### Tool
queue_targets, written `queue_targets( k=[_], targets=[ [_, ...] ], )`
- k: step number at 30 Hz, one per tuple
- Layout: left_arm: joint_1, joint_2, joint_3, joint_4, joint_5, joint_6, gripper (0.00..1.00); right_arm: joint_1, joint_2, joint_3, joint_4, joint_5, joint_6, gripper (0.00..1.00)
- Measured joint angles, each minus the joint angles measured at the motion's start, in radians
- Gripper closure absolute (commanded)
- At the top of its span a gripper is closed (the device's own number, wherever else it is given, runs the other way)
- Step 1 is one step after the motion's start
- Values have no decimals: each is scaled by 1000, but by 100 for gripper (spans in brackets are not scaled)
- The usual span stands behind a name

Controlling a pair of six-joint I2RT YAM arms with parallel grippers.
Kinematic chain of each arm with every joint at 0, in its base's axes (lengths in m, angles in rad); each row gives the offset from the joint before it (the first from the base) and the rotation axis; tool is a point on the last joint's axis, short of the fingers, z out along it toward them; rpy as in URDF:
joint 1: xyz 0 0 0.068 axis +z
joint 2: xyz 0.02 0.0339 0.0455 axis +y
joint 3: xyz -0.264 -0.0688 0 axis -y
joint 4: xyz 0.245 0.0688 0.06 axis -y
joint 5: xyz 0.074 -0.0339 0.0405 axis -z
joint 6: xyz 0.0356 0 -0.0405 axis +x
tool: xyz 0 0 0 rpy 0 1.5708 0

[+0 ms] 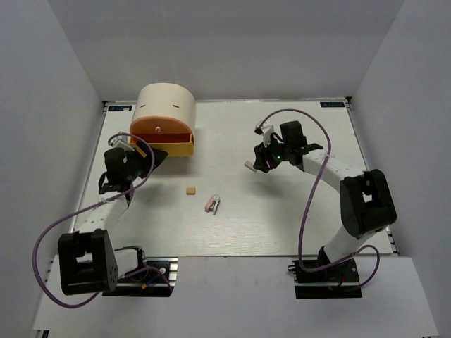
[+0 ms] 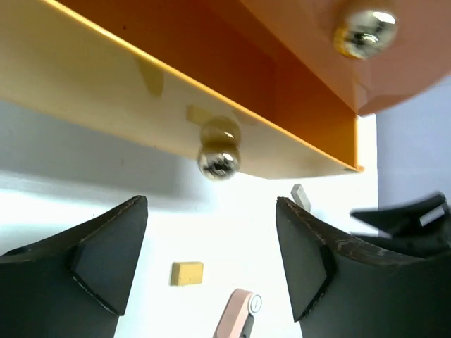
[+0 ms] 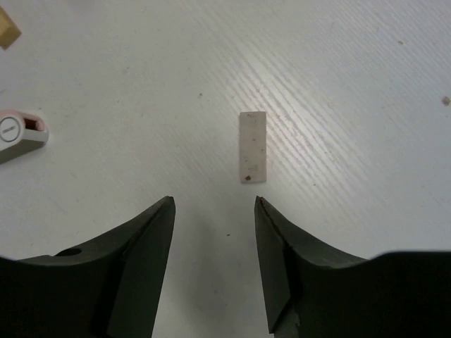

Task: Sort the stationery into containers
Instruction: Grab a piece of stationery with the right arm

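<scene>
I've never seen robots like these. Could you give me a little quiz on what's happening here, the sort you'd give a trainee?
1. True or false: the right fingers are shut on the pale eraser.
2. The knob just ahead of the left fingers belongs to which drawer? A) the orange drawer B) the yellow drawer C) neither
3. How many loose items lie on the table in the overhead view?

Key:
1. False. They are open, and the eraser lies on the table beyond their tips.
2. B.
3. Three: the pale eraser, a tan eraser and a pink clip.
</scene>
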Motion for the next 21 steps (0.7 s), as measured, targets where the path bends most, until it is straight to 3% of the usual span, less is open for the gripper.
queue_targets(
  k=[12, 21],
  targets=[
    [-2, -436, 1, -368, -57, 103, 14, 32, 200, 137, -11, 67, -14, 36],
    [-4, -559, -22, -558, -62, 126, 14, 59, 267, 157, -13, 146, -36, 36]
  ],
)
